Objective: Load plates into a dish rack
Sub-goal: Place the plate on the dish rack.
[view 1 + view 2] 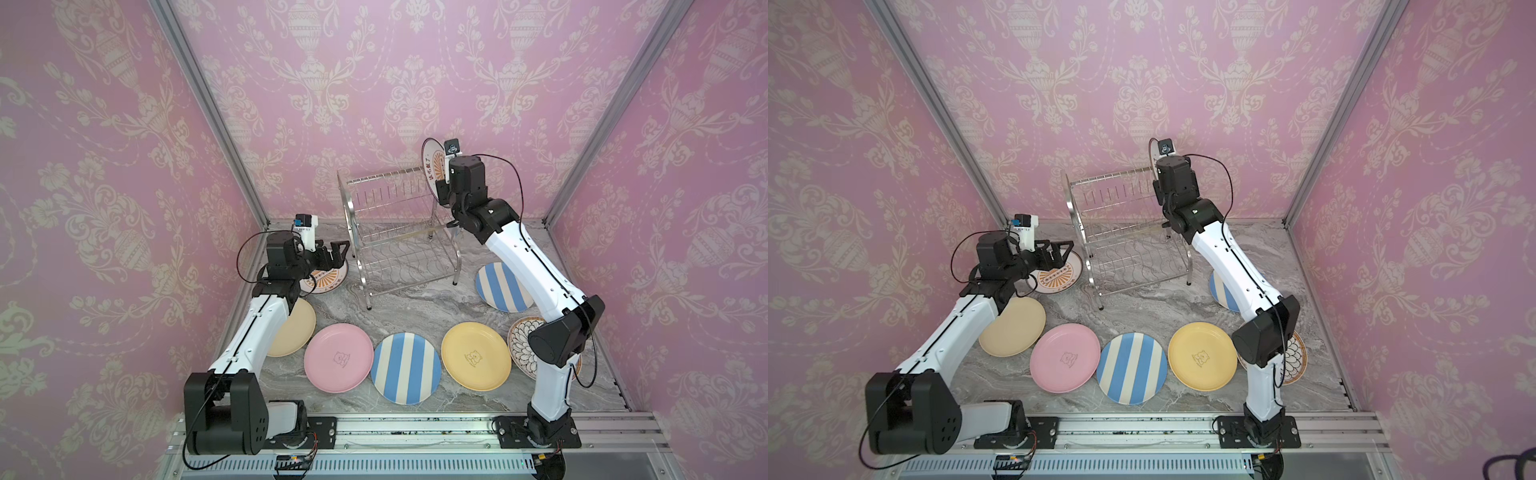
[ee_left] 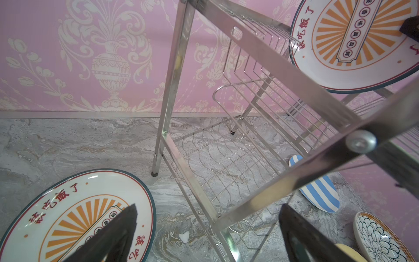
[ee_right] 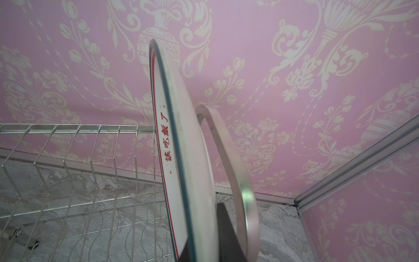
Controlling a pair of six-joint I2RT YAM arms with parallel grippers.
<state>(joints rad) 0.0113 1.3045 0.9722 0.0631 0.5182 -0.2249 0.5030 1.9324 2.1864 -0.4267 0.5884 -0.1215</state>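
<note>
The right gripper [image 1: 440, 189] has its jaws closed on the rim of the held sunburst plate [image 1: 432, 160]. It carries the plate on edge, nearly upright, over the right end of the dish rack [image 1: 395, 232]. In the right wrist view this plate [image 3: 181, 158] stands between the last divider wire of the upper shelf and the rack's arched end frame [image 3: 229, 158], close to that frame. It looks not quite seated in a slot, though its lower edge is out of view, so I cannot be sure.

The left gripper [image 1: 341, 254] hovers just beside the rack's left end, jaws wide open with nothing between them. Below it, left of the rack, the flat sunburst plate [image 1: 328, 278] lies face up on the grey marble worktop [image 1: 415, 299].

Right of the rack lies the far striped plate [image 1: 496, 286], partly covered by the right arm. In front of the rack, five more plates lie flat in a rough row. From the left end to the right end they are the cream plate [image 1: 297, 332], the pink plate [image 1: 338, 357], the near striped plate [image 1: 405, 368], the yellow plate [image 1: 476, 355] and the black-petal plate [image 1: 519, 340]. The last of these is half hidden under the right arm's elbow.
</note>
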